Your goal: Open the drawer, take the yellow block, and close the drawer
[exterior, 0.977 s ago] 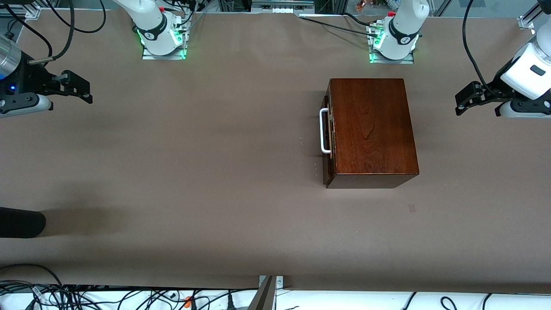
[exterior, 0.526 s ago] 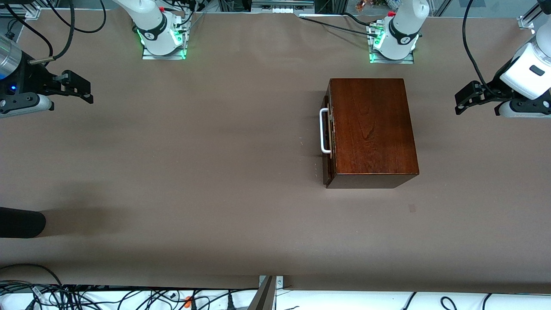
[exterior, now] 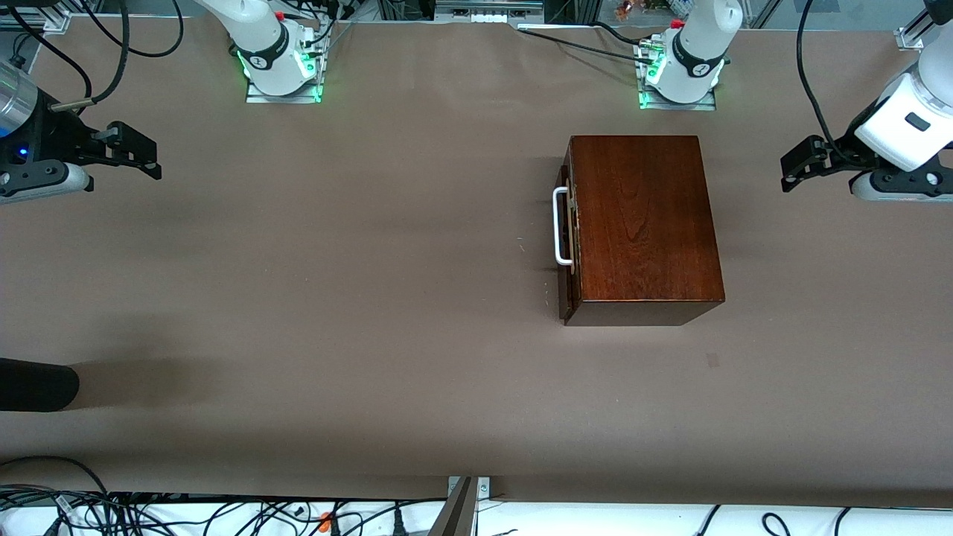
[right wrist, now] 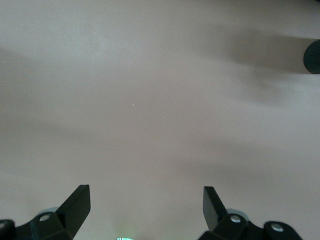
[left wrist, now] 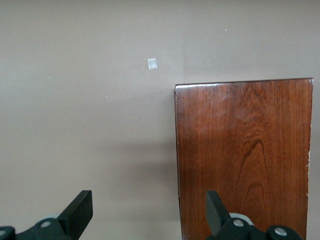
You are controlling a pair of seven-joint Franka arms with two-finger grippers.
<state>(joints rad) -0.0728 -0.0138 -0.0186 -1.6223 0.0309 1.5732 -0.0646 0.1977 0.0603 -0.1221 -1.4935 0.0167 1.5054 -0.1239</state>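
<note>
The dark reddish-brown wooden box [exterior: 644, 223] stands on the table near the left arm's base. Its drawer [exterior: 566, 249] is shut, with its white bar handle [exterior: 560, 227] facing the right arm's end of the table. The yellow block is hidden. My left gripper [exterior: 791, 170] is open and empty, up over the left arm's end of the table, apart from the box; its wrist view shows the box top [left wrist: 245, 160] at the right, mostly behind and beyond the right finger. My right gripper [exterior: 145, 160] is open and empty over the right arm's end; its wrist view [right wrist: 147, 202] shows bare table.
A black rounded object [exterior: 37, 385] juts in at the right arm's end of the table, nearer the front camera; it also shows in the right wrist view [right wrist: 312, 56]. A small pale mark [exterior: 712, 360] lies on the table nearer the camera than the box.
My left gripper has shifted slightly toward the box and toward the bases. The right arm and the box have not moved.
</note>
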